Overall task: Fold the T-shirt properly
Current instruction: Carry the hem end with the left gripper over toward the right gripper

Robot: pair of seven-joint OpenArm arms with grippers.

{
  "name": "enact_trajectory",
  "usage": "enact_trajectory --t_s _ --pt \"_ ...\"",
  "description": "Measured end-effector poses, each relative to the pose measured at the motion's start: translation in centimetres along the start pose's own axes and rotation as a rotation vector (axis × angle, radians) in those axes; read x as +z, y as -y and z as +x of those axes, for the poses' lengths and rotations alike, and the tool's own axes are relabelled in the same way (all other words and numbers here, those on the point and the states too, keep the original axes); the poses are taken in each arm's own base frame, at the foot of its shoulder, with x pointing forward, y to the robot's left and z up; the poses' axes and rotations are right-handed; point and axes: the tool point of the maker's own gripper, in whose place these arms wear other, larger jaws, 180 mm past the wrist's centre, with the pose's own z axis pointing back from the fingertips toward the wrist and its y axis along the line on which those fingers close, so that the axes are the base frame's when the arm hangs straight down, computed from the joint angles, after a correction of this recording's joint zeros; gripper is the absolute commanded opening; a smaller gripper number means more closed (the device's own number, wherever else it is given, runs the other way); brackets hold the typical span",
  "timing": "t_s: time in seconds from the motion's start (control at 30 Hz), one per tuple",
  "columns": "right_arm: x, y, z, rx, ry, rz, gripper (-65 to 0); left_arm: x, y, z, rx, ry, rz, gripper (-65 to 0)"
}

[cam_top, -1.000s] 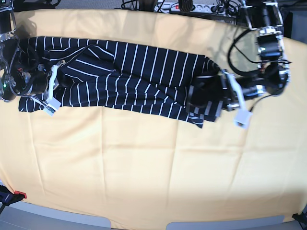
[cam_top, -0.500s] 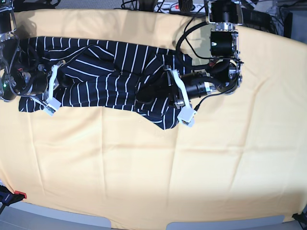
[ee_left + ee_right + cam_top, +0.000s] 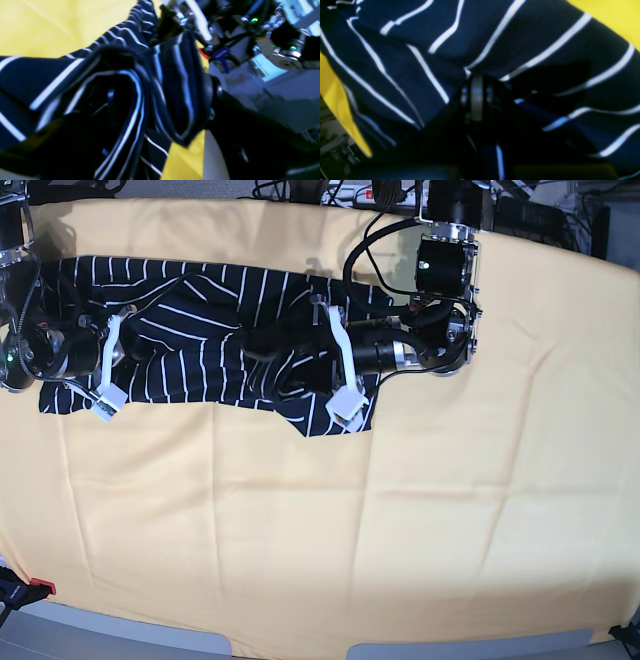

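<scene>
T-shirt (image 3: 220,340) cloth lay bunched directly under and around the left gripper (image 3: 275,360), whose jaws were partly open: in the left wrist view a rolled fold of striped fabric (image 3: 160,85) filled the space in front of the camera, and the fingers were apart, not clamped on it. That gripper sat toward one end of the garment, above a doubled corner hanging toward the near edge. Outward from it, the shirt ran as a long band across the far part of the yellow cloth (image 3: 330,530), its long axis side to side, reaching away to the right gripper (image 3: 130,352) at the opposite end. There, the right wrist view showed only dark fabric (image 3: 420,50) pressed close over the fingers, so its state was unclear. Judging by this, the next fold would turn on the loose end beside the left gripper, which the left arm was plainly nearer to, while the right arm appeared placed to pin the far end.
</scene>
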Motion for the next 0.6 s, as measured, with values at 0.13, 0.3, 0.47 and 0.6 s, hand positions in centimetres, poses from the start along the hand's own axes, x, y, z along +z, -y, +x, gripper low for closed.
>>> enact_trajectory --t_s 0.13,0.3,0.47,0.6 --pt "0.0 -0.1 0.0 0.003 -0.002 0.001 -51.1 0.6 -3.2 1.8 0.032 0.103 0.175 -28.1" --pt "0.0 -0.1 0.0 0.003 -0.002 0.001 -51.1 -1.6 -0.4 -2.0 -0.053 -0.065 0.063 -28.1" --pt "0.0 -0.1 0.1 0.003 0.001 0.002 -51.1 -2.8 0.5 -3.6 -0.065 -0.126 0.04 -28.1" --pt "0.0 0.0 0.1 0.004 -0.001 0.0 -51.1 -3.3 2.7 -2.1 -0.014 -0.033 -0.07 -28.1"
